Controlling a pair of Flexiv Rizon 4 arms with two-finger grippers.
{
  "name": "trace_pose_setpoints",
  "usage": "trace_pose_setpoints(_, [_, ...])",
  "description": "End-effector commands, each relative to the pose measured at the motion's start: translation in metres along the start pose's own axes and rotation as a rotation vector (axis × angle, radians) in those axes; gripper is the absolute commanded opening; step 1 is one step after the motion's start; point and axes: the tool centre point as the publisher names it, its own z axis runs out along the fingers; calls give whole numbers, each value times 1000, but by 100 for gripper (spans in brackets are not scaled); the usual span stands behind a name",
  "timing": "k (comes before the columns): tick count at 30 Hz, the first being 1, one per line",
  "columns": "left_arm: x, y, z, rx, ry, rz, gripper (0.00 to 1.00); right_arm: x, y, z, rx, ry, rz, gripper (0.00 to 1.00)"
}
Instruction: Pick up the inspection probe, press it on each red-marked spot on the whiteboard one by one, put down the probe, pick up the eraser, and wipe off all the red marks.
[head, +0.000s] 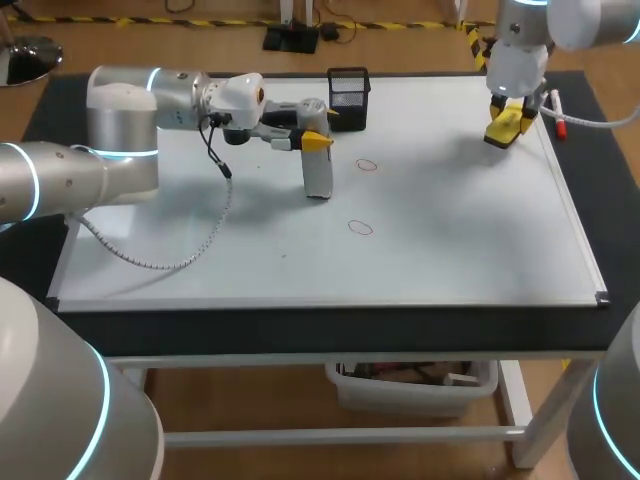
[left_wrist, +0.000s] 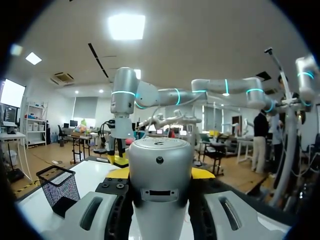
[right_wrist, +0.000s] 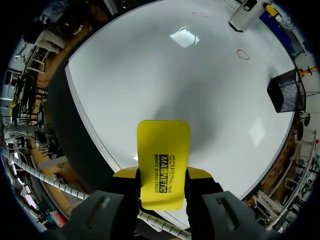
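Probe (head: 318, 178) is upright, long axis vertical, base toward the whiteboard (head: 450, 240), clamped in the left hand (head: 314, 141). A red mark (head: 366, 165) lies just past that hand's tips, with a basket (head: 348, 97) beside them at the far edge. The right hand (right_wrist: 162, 174) grips the eraser (right_wrist: 163, 150) lengthwise near the far right corner, with open board ahead.

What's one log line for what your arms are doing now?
left pincer: shut on probe, upright on whiteboard | right pincer: shut on eraser | red marks: two showing, unwiped
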Motion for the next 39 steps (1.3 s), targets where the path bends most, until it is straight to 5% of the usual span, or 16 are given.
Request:
trace_pose_setpoints(1, [1,0,-1,-3,-5,2,0,0,-1,-1,1,4,-2,0])
trace_pose_setpoints(13, [-9,-27,-28,-39,-86,22,0,0,-1,-1,1,4,-2,0])
trace_pose_setpoints(27, [-31,-64,-123,-50,-330,67,0,0,-1,-1,1,4,-2,0])
trace_pose_setpoints(39, [-35,-75,-187,-79,-490,64,0,0,-1,-1,1,4,-2,0])
